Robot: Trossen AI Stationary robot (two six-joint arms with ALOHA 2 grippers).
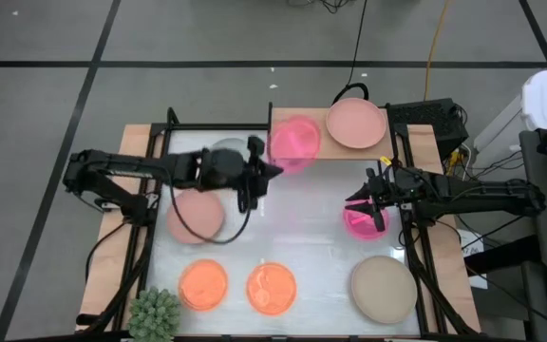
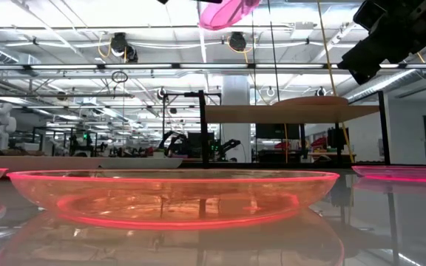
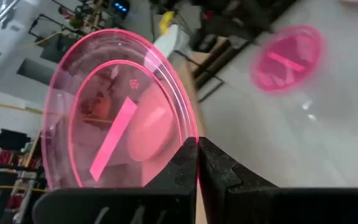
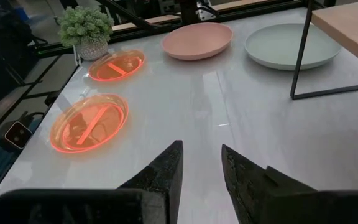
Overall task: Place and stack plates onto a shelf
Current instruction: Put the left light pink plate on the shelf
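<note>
Left gripper (image 3: 197, 163) pinching raised magenta plate (image 3: 120, 112); right gripper (image 1: 367, 201) well above another.

Foreground, centre: orange translucent plate (image 2: 172, 193), glossy, fills most of frame width, sits on reflective tabletop (image 2: 390, 229). Right edge, mid-height: magenta plate (image 2: 405, 173), rim only. Centre-right: wood shelf (image 2: 291, 113) on black legs, dusty-pink plate (image 2: 318, 100) on top. Top centre: second magenta plate (image 2: 224, 12), airborne, tilted. Upper right: dark arm (image 2: 398, 33). Bkgd: lab hall.
</note>
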